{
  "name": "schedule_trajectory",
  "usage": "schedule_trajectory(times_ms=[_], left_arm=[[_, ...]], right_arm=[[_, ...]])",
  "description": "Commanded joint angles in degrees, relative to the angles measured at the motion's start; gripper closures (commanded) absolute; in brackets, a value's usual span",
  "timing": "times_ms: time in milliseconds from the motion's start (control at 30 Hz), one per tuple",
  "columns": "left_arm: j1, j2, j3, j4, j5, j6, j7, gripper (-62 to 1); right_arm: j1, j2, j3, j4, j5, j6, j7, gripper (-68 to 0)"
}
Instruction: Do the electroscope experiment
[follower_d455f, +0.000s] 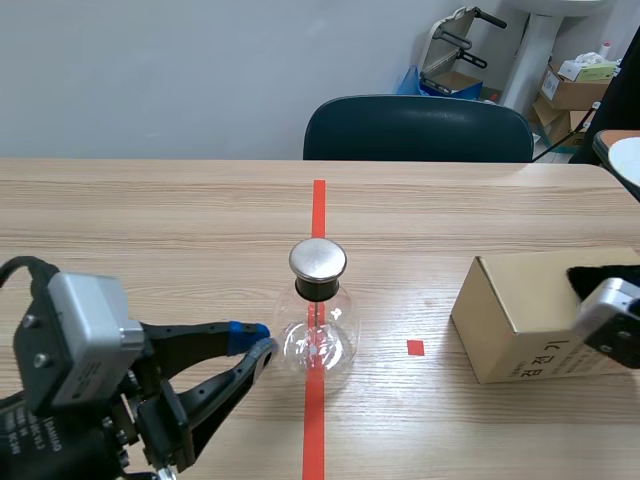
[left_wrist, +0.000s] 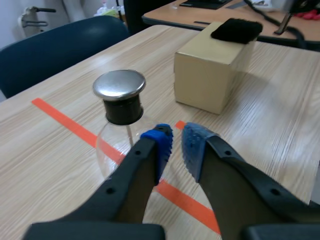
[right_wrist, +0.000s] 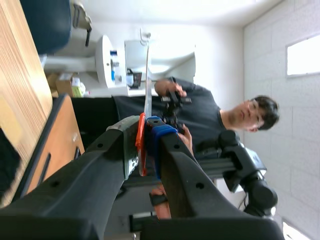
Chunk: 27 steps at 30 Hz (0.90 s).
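The electroscope, a clear glass flask (follower_d455f: 318, 335) with a round metal cap (follower_d455f: 318, 260), stands on the red tape line at the table's middle. My left gripper (follower_d455f: 258, 342) sits just left of the flask, its blue pads (left_wrist: 161, 145) almost together with nothing between them; the flask (left_wrist: 117, 145) is right ahead of it. My right gripper (right_wrist: 147, 132) is tipped upward, shut on the orange-red handle of a flat white disc. In the scene view the right arm's wrist (follower_d455f: 612, 325) shows, at the right edge.
A cardboard box (follower_d455f: 525, 320) with a black cloth (follower_d455f: 603, 275) on top lies right of the flask. A dark blue chair (follower_d455f: 418, 130) stands at the table's far edge. Beyond the right gripper a person in a dark shirt (right_wrist: 165, 112) is visible.
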Motion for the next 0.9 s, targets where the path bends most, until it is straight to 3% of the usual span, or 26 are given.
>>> schedule_trajectory(times_ms=[0, 200, 400, 700, 867], left_arm=[[-0.28, -0.22, 0.15, -0.26, -0.57, 0.59, -1.18, -4.3], [-3.10, 0.68, 0.46, -4.39, -0.87, 4.72, -0.94, -2.9], [-5.25, 0.52, 1.09, -10.82, -2.80, 4.94, -2.01, -2.9], [-11.26, 0.52, 9.51, -15.34, -2.84, 5.84, -2.97, -2.6], [-14.32, 0.52, 13.05, -16.52, -5.81, 8.70, -2.64, -2.5]], right_arm=[[-0.09, 0.94, -1.27, 1.68, -0.35, -0.61, -1.53, -1.9], [0.39, 0.94, -8.90, 3.26, -4.57, -0.66, -7.93, -1.9], [1.03, 0.92, -15.74, 3.26, -8.44, -1.29, -14.03, -1.9], [3.54, 0.92, -25.29, 3.26, -14.03, -1.22, -25.35, -1.9], [4.68, 0.96, -29.40, 3.19, -16.37, 0.28, -29.46, -1.9]])
